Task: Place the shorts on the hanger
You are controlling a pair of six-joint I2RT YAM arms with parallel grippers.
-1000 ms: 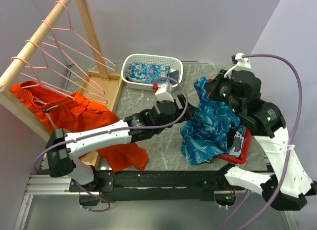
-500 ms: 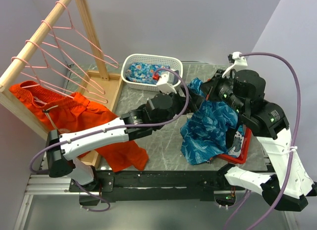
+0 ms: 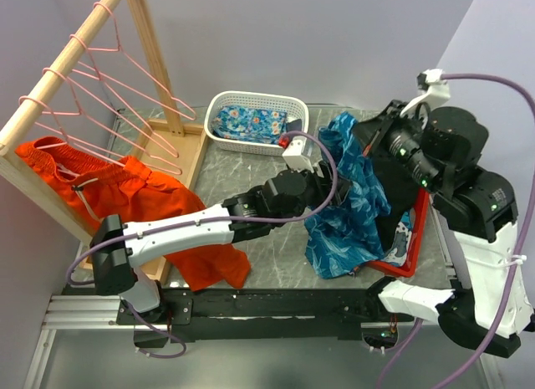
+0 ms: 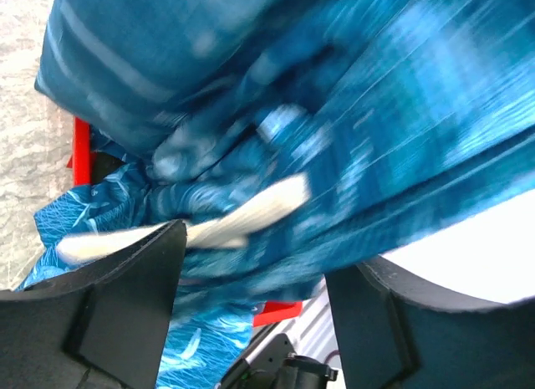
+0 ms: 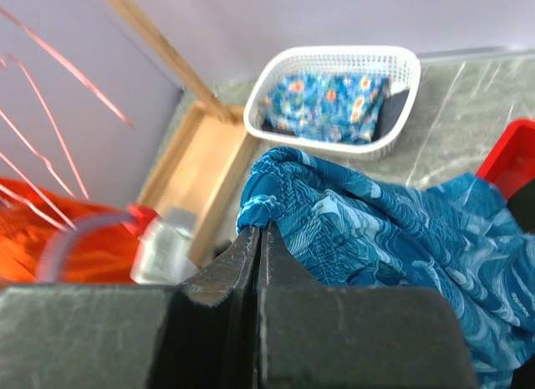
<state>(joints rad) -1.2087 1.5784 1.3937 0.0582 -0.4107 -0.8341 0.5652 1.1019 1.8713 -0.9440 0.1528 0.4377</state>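
The blue leaf-print shorts [image 3: 351,209] hang from my right gripper [image 3: 355,142], which is shut on a bunched edge of them [image 5: 272,207] and holds them above the table. Their lower part rests on the table and the red tray [image 3: 411,248]. My left gripper [image 3: 336,186] is open and pressed up to the hanging fabric. In the left wrist view the blue cloth [image 4: 334,138] fills the frame between and beyond the two wide-apart fingers [image 4: 125,305]. Several pink wire hangers [image 3: 125,96] hang on the wooden rack pole at the far left, away from both grippers.
Plain orange shorts [image 3: 125,197] hang on a pink hanger from the rack's pole at the left. A white basket [image 3: 251,146] at the back holds a flowered blue cloth [image 5: 330,104]. The rack's wooden base [image 3: 188,150] stands beside the basket.
My right gripper has risen and swung right, lifting the shorts higher. My left arm has reached further right, bringing its open gripper up against the hanging fabric.
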